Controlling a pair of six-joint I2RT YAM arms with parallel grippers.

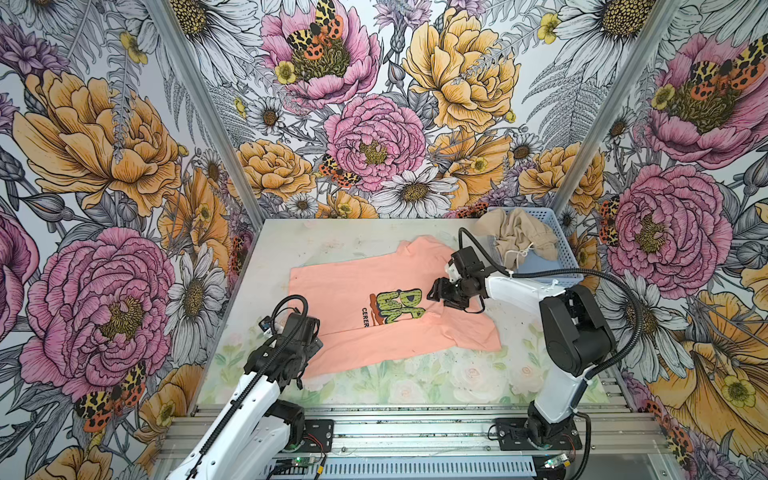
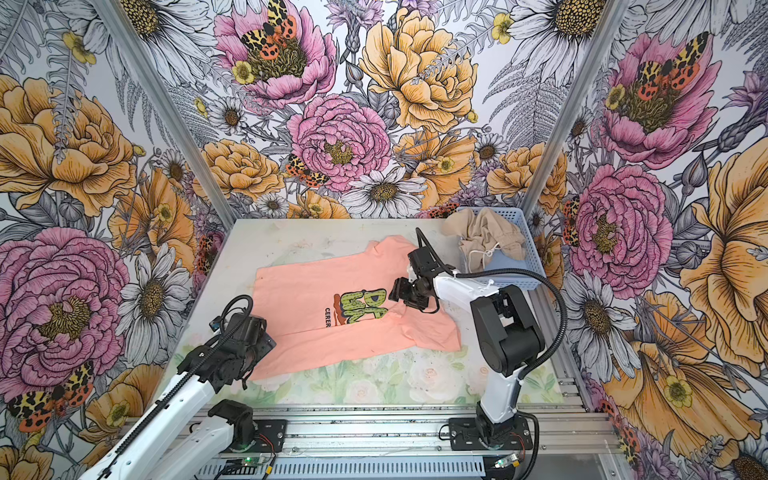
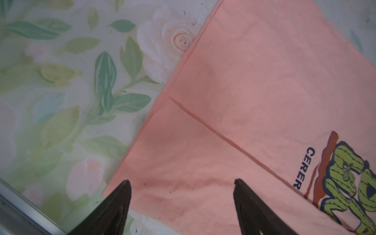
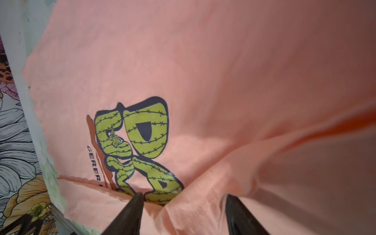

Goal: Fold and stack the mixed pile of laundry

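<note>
Salmon T-shirt (image 1: pixel 353 278) spread mid-table (image 1: pixel 282 245), near edge folded over (graphic half hidden). Left gripper (image 3: pixel 182 183): jaws apart above a shirt corner — empty. Right gripper (image 4: pixel 184 198): jaws apart at the fold. Beige garment (image 1: pixel 519 237) heaped in the blue basket (image 1: pixel 559 249).

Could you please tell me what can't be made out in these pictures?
- Chest graphic: one edge and the lettering after "CERER" lie under a folded flap of the T-shirt, in every view.
- Beige garment: bunched in the basket; its type is unclear, top views.
- Left gripper: hidden by its own wrist in both top views; cloth contact unclear in the wrist view.
</note>
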